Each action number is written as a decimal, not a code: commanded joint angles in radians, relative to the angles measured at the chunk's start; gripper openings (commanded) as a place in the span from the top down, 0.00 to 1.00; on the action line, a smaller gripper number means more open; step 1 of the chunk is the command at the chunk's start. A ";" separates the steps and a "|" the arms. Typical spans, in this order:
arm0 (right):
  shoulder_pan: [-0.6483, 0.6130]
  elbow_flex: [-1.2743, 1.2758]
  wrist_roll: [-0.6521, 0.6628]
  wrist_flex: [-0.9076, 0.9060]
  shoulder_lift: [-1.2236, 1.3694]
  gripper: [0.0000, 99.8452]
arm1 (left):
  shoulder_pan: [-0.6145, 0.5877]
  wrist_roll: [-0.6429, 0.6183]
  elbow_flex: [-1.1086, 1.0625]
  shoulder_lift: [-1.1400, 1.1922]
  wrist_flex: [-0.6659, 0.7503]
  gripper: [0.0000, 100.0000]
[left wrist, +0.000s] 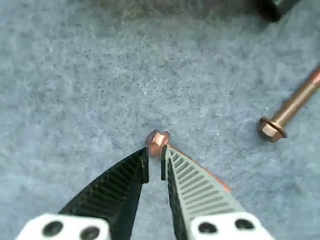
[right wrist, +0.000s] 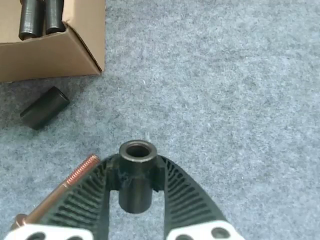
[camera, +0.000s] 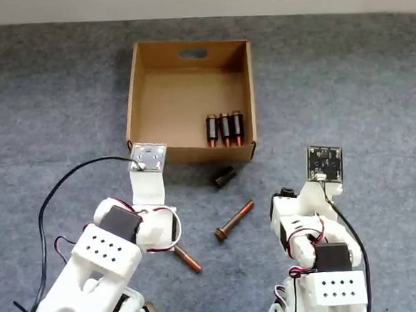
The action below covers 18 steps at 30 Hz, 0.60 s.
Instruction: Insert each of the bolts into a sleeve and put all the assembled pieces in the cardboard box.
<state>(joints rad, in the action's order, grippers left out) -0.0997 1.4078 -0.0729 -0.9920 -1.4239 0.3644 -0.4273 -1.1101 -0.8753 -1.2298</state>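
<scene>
1. One sleeve [right wrist: 135,190] stands upright with its open bore facing the wrist camera. The right claw [right wrist: 136,167] pinches it between both fingers, just above the tabletop [camera: 374,80].
2. One bolt [left wrist: 157,141] sits with its hex head below the tips of the left claw [left wrist: 155,154]. This claw is almost shut above the bolt, and the shank runs back under one finger, on the tabletop.
3. A second bolt [camera: 235,220] lies flat between the two arms, head toward the arms and threaded end toward the cardboard box [camera: 131,104]. Nothing touches it.
4. A second sleeve [camera: 224,176] lies on its side outside the box, just beside the near wall and apart from the second bolt.
5. Three assembled pieces [camera: 224,129] lie side by side inside the box, against the near wall, toward the corner on the right arm's side.
6. The tabletop carries a grey, carpet-like cover.
</scene>
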 commanded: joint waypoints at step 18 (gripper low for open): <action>0.010 -0.007 -0.003 0.004 -0.012 1.00 | 0.110 -0.253 -0.077 -0.001 0.018 0.73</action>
<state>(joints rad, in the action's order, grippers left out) -0.0997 1.4078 -0.0729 -0.9920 -1.4239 0.4212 -0.6375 -1.1899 -0.8753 -1.2221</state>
